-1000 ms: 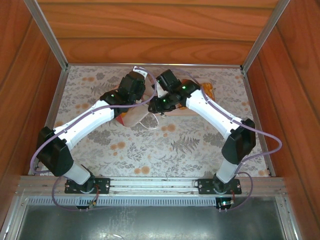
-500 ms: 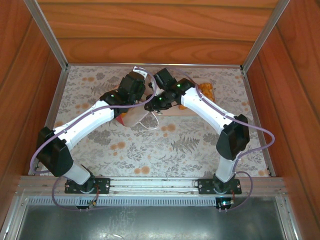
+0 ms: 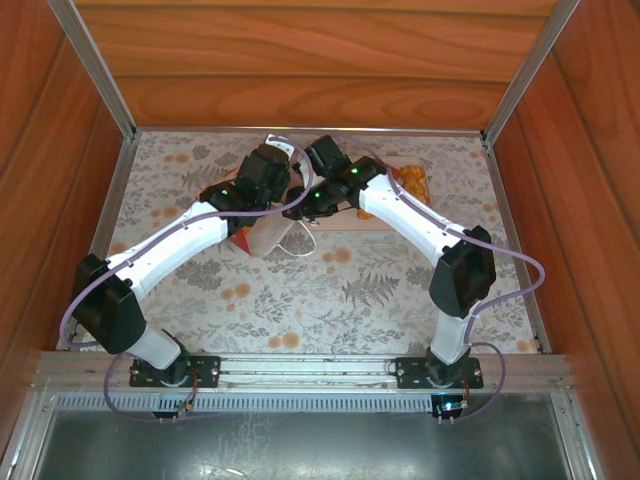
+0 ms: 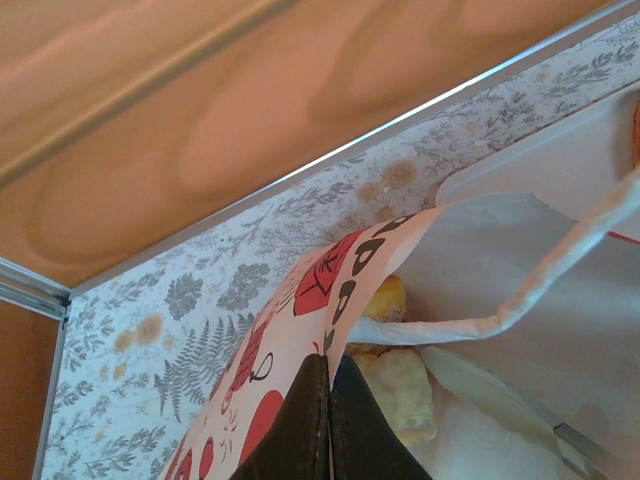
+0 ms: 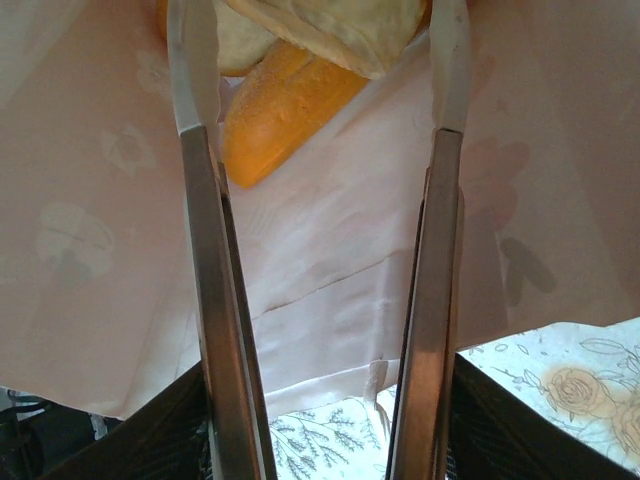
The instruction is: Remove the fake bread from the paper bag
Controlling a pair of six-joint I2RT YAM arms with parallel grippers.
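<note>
Bread point(image 5: 280, 110) sits inside the paper bag point(image 4: 300, 330) by the far edge of the table point(image 4: 150, 340) and is likely light, hard and slippery, so the spread tongs point(image 5: 205, 250) gripped by the right gripper point(image 5: 325, 430) should squeeze its fat middle while the left gripper point(image 4: 328, 420) pinches the bag's rim.

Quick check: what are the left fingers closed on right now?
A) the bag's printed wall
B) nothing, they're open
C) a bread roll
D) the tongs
A: the left wrist view shows the left fingers pressed together on the paper bag at its red-printed wall.
</note>
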